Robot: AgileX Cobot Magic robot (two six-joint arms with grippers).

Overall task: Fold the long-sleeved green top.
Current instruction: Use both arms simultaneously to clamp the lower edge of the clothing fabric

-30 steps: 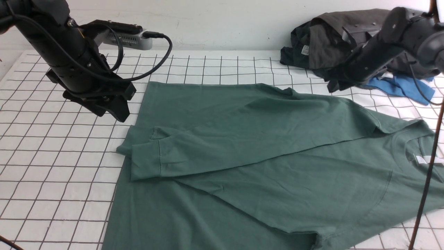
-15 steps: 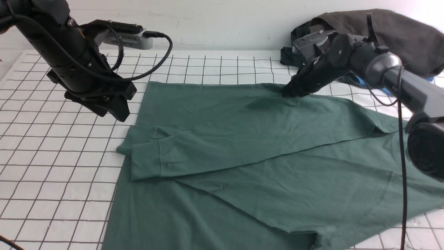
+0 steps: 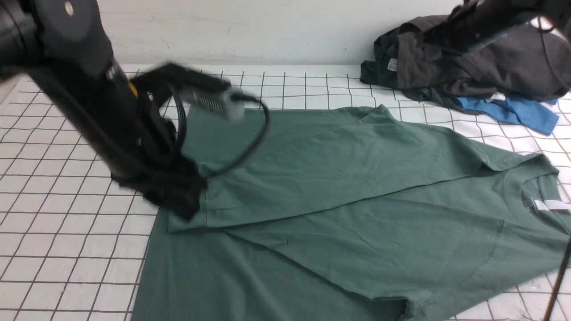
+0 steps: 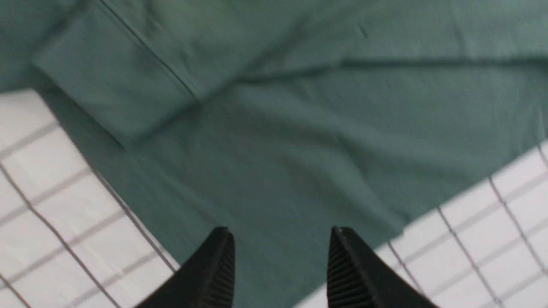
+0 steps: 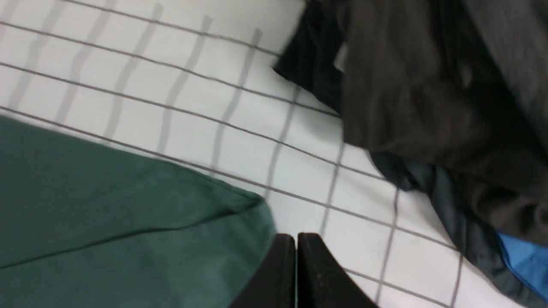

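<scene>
Across the centre and lower right of the front view lies the green long-sleeved top (image 3: pixel 357 187), flat on the gridded table (image 3: pixel 67 223). 1 sleeve is laid diagonally over the body, with its cuff (image 4: pixel 107 85) at centre left. Near that cuff the left gripper (image 4: pixel 279 234) hangs well above the fabric, jaws spread, nothing between them. At the upper right the right gripper (image 5: pixel 296 238) sits near the pile of dark clothes (image 3: pixel 468 67) and the blue garment (image 3: pixel 513 113), jaws pressed together on nothing.

The step in hand looks like reaching past the cuff to the top's near edge. Pinch close to the edge, lift just clear, and carry the fold without dragging the body askew.

2 white labels show, the neck label (image 3: pixel 551 205) and a tag (image 3: pixel 391 63) on the dark pile. Neither is readable.
</scene>
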